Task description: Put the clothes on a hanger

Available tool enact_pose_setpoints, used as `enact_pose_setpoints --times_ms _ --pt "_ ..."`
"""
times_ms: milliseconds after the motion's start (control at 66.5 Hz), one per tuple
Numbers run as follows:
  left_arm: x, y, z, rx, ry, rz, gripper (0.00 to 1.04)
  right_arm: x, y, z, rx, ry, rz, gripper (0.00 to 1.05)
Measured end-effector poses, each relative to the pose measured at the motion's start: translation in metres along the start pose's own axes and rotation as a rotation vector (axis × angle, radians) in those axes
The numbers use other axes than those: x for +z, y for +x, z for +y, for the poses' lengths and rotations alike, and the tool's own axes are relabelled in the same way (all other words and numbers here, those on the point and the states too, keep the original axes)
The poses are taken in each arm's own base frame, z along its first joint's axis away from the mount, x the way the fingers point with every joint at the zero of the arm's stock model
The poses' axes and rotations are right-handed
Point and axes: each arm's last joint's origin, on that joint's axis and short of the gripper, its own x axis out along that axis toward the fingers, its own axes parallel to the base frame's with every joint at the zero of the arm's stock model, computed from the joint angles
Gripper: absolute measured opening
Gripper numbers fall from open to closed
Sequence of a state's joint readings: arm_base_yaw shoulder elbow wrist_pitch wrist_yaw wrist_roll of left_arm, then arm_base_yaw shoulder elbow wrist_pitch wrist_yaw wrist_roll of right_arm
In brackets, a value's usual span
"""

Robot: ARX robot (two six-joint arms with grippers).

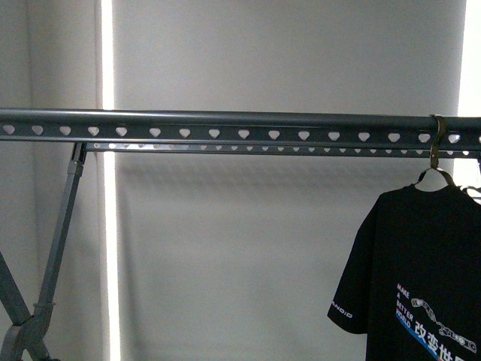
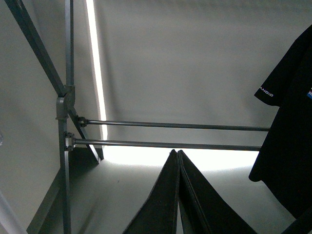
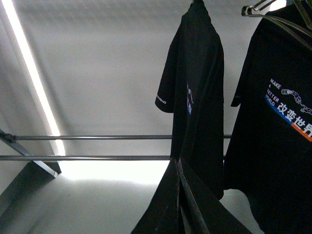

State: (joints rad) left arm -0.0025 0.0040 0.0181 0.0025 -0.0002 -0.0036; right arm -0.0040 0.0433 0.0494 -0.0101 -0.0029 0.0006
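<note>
**Backdrop beyond the rack**

A pale grey blind (image 3: 107, 73) spans the field well beyond the right gripper (image 3: 178, 195). A narrow bright slit (image 3: 29, 73) runs down the blind, well apart from the gripper. A bright patch (image 3: 112, 171) lies far past its tips.

front level; both wrists above the crossbars, slightly downward

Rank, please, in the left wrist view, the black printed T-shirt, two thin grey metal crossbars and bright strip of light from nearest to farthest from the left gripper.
1. Black printed T-shirt: nearest the left gripper, covering crossbar ends.
2. Two thin grey metal crossbars: behind it; too close to rank apart.
3. Bright strip of light: farthest, at the backdrop.
</note>
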Motion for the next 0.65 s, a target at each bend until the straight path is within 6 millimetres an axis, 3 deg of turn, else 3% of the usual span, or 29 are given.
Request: enact_pose_setpoints --times_ms 150,406,496,646 --pt "0.0 0.0 0.0 0.0 0.0 0.0 0.04 -0.011 0.0 0.0 -0.001 0.0 -0.001 0.02" --pt "0.0 0.0 0.0 0.0 -0.001 0.0 0.04 -0.011 0.0 0.0 -0.001 0.0 -0.002 0.02" --pt "0.0 0.0 0.0 0.0 0.0 0.0 0.25 -0.011 0.0 0.0 -0.001 -0.001 -0.002 0.23" --pt "0.0 0.0 0.0 0.0 0.0 0.0 0.53 -0.011 0.0 0.0 -0.001 -0.001 -0.002 0.5"
